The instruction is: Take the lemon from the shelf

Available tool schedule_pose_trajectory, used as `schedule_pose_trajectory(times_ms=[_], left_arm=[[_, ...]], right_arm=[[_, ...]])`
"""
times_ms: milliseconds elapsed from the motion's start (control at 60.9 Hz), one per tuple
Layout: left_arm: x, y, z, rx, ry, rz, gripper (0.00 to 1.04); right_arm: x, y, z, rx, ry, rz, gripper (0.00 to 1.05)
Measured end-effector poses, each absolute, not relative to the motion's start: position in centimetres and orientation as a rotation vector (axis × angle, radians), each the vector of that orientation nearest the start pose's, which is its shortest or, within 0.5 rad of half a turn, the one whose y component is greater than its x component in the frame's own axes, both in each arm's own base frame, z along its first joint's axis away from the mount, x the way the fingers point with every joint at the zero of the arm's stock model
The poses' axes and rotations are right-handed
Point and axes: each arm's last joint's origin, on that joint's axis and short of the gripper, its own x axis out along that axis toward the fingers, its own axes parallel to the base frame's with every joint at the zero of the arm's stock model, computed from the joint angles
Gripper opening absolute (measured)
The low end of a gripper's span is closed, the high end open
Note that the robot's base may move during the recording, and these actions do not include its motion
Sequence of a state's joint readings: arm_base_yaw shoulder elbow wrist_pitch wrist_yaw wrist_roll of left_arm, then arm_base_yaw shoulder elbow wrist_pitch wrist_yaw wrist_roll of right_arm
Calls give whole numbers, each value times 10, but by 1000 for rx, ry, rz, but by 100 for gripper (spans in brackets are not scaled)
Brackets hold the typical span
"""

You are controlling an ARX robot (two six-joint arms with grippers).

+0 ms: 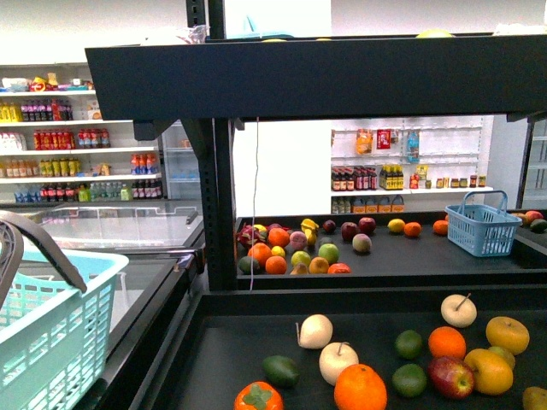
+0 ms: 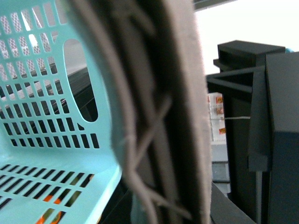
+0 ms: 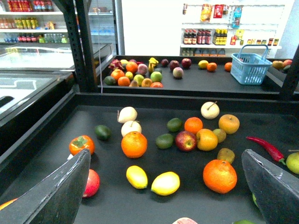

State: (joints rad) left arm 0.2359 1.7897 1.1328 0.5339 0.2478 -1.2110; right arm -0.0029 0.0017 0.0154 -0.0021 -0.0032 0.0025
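Two smooth yellow oval lemons lie side by side on the shelf's black lower deck (image 3: 196, 205): one lemon (image 3: 137, 177) and a second lemon (image 3: 165, 183) touching or nearly touching it. My right gripper (image 3: 166, 156) hangs open above them, with its dark fingers (image 3: 56, 191) spread wide to either side and nothing between them. The front view does not take in these lemons. My left gripper is shut on the grey basket handle (image 2: 154, 116) of a mint-green basket (image 1: 51, 333); its own fingers are hidden.
Oranges (image 3: 134, 144), an apple (image 3: 185, 140), avocados, a persimmon (image 3: 81, 144) and a red chilli (image 3: 265, 147) crowd the deck around the lemons. A blue basket (image 1: 483, 224) stands on the far deck. The shelf's black upright (image 1: 218, 196) and a freezer (image 1: 111, 226) are to the left.
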Motion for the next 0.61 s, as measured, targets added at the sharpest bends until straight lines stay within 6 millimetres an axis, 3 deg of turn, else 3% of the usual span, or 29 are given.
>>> schedule_pose_trajectory(times_ms=[312, 607], left_arm=[[368, 63, 274, -1064, 185, -127, 7], [339, -8, 300, -839, 311, -524, 6]], right_arm=[[97, 0, 168, 2, -12, 0, 97], [97, 0, 168, 2, -12, 0, 97]])
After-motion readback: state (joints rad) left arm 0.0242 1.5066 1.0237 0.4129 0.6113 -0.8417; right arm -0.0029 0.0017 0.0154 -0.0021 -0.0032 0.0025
